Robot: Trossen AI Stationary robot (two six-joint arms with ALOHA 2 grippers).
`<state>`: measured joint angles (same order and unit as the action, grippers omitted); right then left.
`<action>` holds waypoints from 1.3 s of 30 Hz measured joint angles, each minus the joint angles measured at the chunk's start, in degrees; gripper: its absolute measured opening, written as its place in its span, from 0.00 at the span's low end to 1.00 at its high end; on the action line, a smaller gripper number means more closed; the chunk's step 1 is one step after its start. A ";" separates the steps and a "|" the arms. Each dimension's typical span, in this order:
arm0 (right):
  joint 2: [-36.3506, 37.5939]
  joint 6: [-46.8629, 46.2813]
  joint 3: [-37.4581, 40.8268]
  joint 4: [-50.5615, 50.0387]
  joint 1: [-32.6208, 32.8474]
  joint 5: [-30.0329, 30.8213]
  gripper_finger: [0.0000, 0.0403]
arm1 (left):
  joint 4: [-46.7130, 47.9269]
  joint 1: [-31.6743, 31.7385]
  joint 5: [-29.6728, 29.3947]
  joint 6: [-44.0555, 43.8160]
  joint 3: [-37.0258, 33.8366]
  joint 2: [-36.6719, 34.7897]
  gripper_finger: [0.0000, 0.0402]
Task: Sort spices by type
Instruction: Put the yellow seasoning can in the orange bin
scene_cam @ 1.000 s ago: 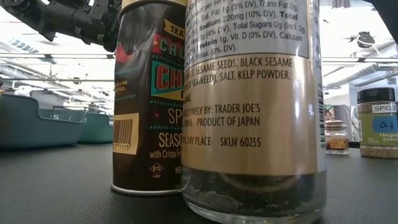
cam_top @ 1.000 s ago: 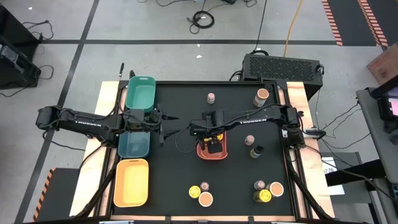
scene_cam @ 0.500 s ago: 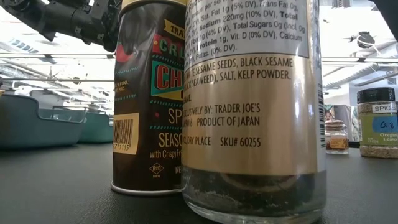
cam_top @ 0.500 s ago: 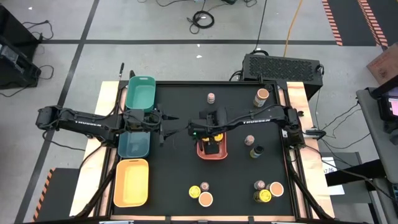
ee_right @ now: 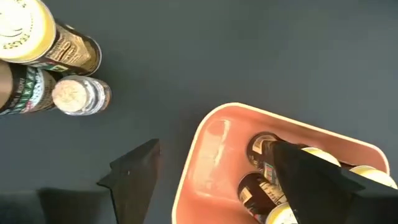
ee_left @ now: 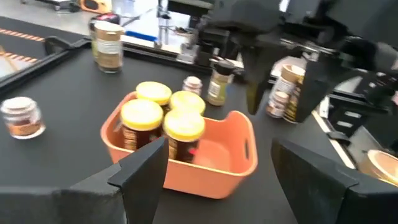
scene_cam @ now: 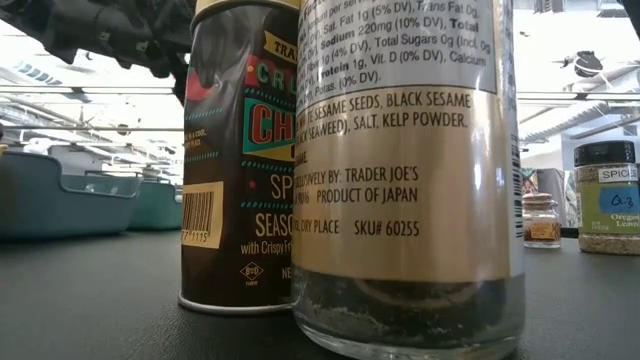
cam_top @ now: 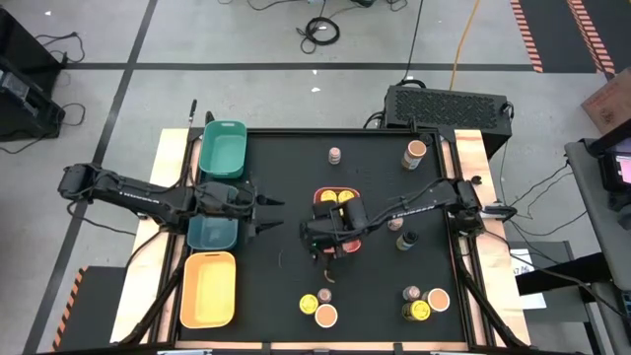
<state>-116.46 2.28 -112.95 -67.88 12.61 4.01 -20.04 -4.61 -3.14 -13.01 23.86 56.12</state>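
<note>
Left gripper at table's 9 o'clock, fingers spread wide, empty. Right gripper parted wide, empty, above coral tray's near end at centre. Four yellow-lidded jars stand inside the tray. More jars at 6 o'clock.

High view: overhead, looking straight down on the whole tabletop. Low view: tabletop level, very near two jars. Both wrist views share the coral tray, apparently from opposite sides.
</note>
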 joint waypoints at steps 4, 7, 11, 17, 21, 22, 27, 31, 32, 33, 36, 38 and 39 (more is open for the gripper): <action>0.00 -4.41 0.00 0.00 0.93 0.10 0.75 | -1.15 -1.51 -0.60 0.61 0.00 0.00 0.71; 0.00 -8.85 0.00 0.32 1.06 0.14 0.75 | -2.60 -1.97 -0.80 1.61 0.00 0.02 0.71; 0.00 -11.03 0.00 6.85 1.22 0.41 0.75 | -6.78 -1.74 -0.80 5.15 0.12 0.00 0.71; -0.12 -6.16 3.70 25.49 4.69 0.46 0.75 | -1.63 -6.85 5.77 1.53 0.89 0.58 0.71; 0.03 -8.40 3.60 31.95 7.66 0.07 0.75 | -2.01 -12.22 -1.14 0.24 0.85 0.59 0.71; 0.07 -9.79 3.18 31.80 8.30 0.11 0.75 | -2.41 -13.38 -2.50 0.26 0.85 0.59 0.71; 0.08 -16.43 -0.07 29.94 12.16 0.54 0.75 | -2.29 -19.46 -8.71 0.25 2.09 0.63 0.71; -0.03 -18.73 -0.04 29.54 14.62 3.22 0.75 | 6.53 -26.73 -17.89 0.24 7.07 0.98 0.71; -0.07 -19.10 -0.02 29.16 15.11 4.06 0.75 | 9.10 -28.50 -21.01 0.24 8.49 1.32 0.71; -0.07 -19.57 -0.02 29.07 15.52 4.97 0.75 | 11.32 -30.22 -24.13 0.19 9.90 1.84 0.71; 0.00 -21.35 -0.04 27.75 16.75 7.88 0.75 | 15.44 -34.70 -31.86 -0.07 13.50 4.00 0.71; -0.02 -22.66 -0.03 26.25 17.42 9.62 0.75 | 16.82 -36.68 -35.66 -0.13 15.58 6.05 0.71; -0.02 -23.44 -0.02 25.65 17.59 10.41 0.75 | 17.13 -37.40 -37.19 -0.14 16.34 7.11 0.71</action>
<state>-116.49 -21.16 -112.97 -42.22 30.21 14.42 -2.91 -42.01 -40.33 -13.15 40.20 63.23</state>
